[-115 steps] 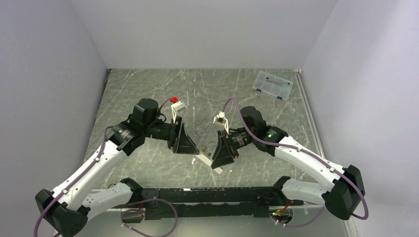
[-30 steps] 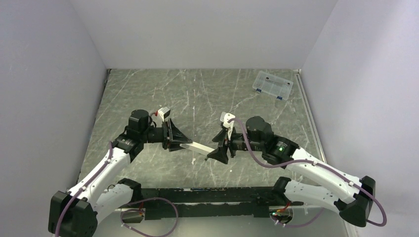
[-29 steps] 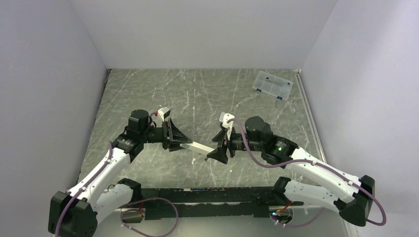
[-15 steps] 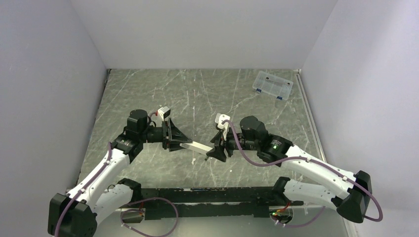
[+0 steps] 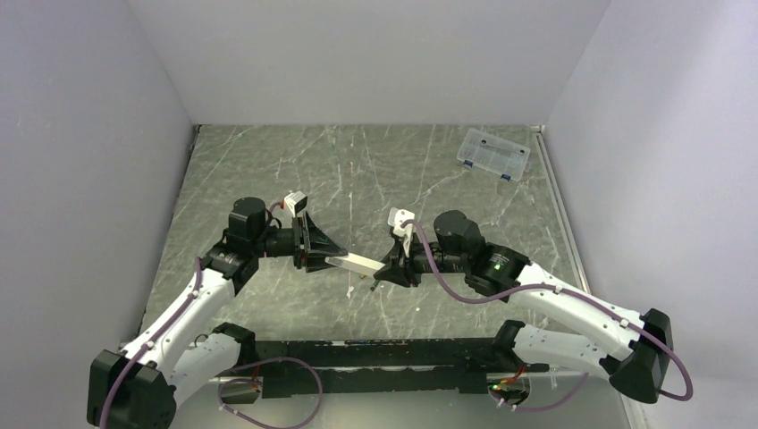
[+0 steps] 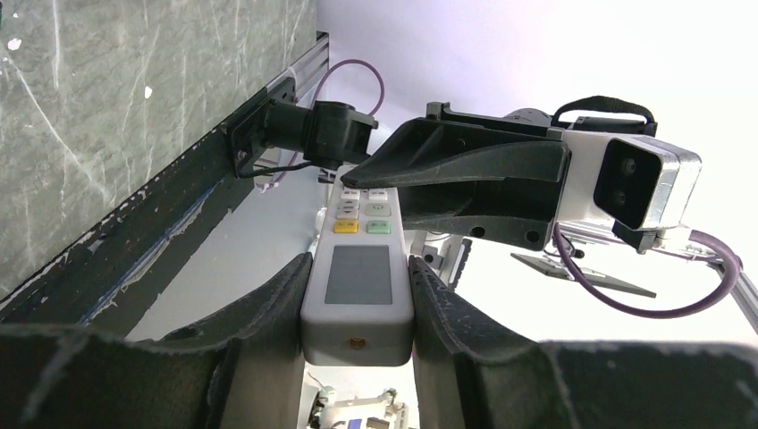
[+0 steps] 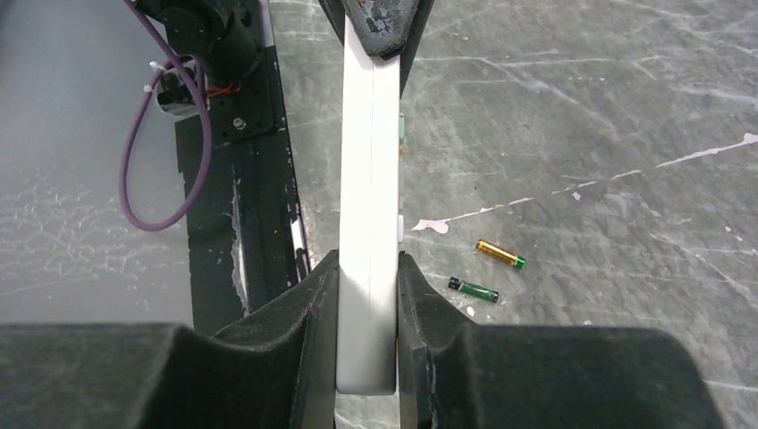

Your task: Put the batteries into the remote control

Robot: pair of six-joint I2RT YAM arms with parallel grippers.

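The left fingers [image 6: 268, 313] are clamped on the narrow sides of the remote control [image 6: 357, 286] at its display end, so the left gripper [image 5: 329, 260] is grasping it. The right fingers [image 7: 308, 313] press on both flat faces of the opposite end, seen edge-on from the right wrist, so the right gripper [image 7: 368, 259] is grasping it too. The remote hangs in the air between the two, above the middle of the tabletop [image 5: 268, 170] and nearer its near edge.

Its long axis runs from one gripper to the other, roughly along the near edge. The button face is turned towards the left wrist camera, and the face with the battery recess shows only at a slant in the top external view. I cannot tell whether that recess is open.

The batteries lie loose on the tabletop beneath, the gold one [image 7: 501, 254] and the green one [image 7: 474, 289] near each other but apart. Both sit off to one side of the right fingers, so the right arm looks nearer for a pick-up, which would first mean letting go.

The remote shows a grey screen and yellow, green and pale buttons, with no brand or lettering readable. A clear compartment box [image 5: 492, 154] sits at the far right corner.
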